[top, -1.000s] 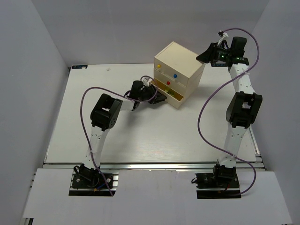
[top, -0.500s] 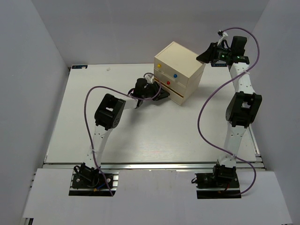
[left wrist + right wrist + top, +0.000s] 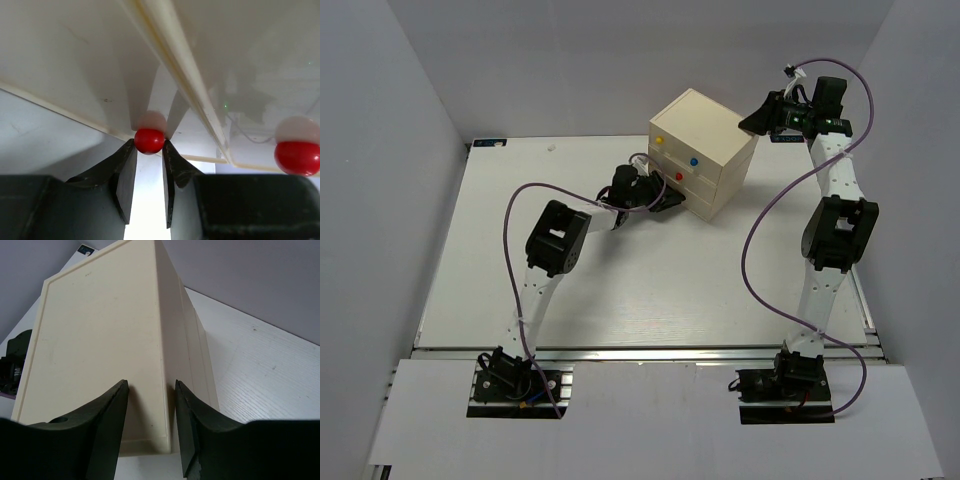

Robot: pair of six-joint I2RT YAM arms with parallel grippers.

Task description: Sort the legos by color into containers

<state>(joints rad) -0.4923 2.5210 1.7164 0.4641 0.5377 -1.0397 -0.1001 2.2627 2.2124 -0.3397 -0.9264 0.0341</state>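
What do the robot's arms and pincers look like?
The left arm and the right arm are both made of slim white tubes linked by chunky black joints. A thin purple cable loops along each one. The left pincer and the right pincer are black, each with two curved fingers that narrow to points.

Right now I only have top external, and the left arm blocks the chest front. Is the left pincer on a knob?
Observer: Yes. The left wrist view shows the left pincer with a fingertip against each side of a red knob.
Operator: And the right pincer? From above I only see it behind the chest.
Observer: The right pincer is open, with one finger on either side of a top edge of the chest. I can't tell whether it touches.
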